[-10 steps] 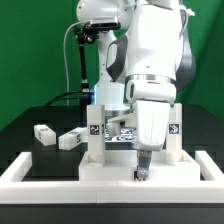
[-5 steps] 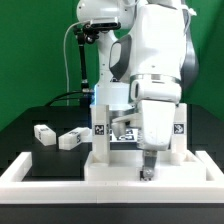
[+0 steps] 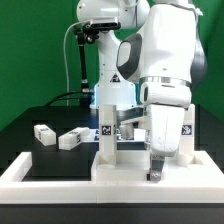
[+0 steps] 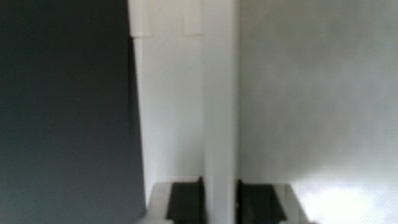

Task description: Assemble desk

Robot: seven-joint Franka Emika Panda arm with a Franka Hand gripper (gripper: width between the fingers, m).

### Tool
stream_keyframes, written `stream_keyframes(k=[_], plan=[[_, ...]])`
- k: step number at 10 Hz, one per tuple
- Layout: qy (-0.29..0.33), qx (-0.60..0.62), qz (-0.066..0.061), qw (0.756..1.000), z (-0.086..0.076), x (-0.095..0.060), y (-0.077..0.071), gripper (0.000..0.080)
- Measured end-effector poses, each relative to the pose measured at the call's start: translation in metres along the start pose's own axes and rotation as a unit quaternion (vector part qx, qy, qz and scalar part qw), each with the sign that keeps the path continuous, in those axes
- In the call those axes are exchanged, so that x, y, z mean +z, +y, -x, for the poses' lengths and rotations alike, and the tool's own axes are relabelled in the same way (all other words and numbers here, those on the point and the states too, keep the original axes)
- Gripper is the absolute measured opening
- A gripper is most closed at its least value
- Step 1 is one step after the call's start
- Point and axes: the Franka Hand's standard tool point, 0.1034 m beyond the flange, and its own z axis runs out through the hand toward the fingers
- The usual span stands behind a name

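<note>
Here, closed gripper [image 3: 155, 174], hold unclear, at the tabletop panel's [image 3: 120, 168] front edge, just beside border wall [image 3: 18, 168]

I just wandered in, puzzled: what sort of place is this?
Most likely a robotics lab bench: a white robot arm stands over a black table, white blocks carry black-and-white square tags, and a low white wall fences the work area.

Bright, even light from above fills the exterior view. The glossy white plastic robot arm [image 3: 165, 60] carries soft highlights, and the flat white plastic tabletop panel [image 3: 120, 166] is nearly blown out. The matte black surface [image 3: 45, 155] stays dark, without glare. The wrist view is blurred throughout, its whites washed out and edges smeared.
</note>
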Motion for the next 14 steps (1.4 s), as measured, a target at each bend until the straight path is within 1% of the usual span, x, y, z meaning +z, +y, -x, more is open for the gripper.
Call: stream_keyframes(k=[1, 3, 4, 5, 6, 11, 12, 13, 14], plan=[[0.000, 0.000, 0.000, 1.000, 0.000, 0.000, 0.000, 0.0084], [0.000, 0.001, 0.000, 1.000, 0.001, 0.000, 0.000, 0.0454], [0.000, 0.001, 0.000, 1.000, 0.002, 0.000, 0.000, 0.0454], [0.000, 0.001, 0.000, 1.000, 0.002, 0.001, 0.000, 0.0608], [-0.001, 0.002, 0.000, 1.000, 0.002, 0.001, 0.000, 0.0637], [-0.001, 0.003, 0.000, 1.000, 0.004, -0.001, 0.001, 0.0648], [-0.007, 0.008, -0.007, 1.000, 0.011, -0.018, 0.007, 0.0648], [-0.015, 0.019, -0.018, 1.000, 0.023, -0.051, 0.016, 0.0648], [-0.022, 0.033, -0.028, 0.999, 0.038, -0.076, 0.022, 0.0648]])
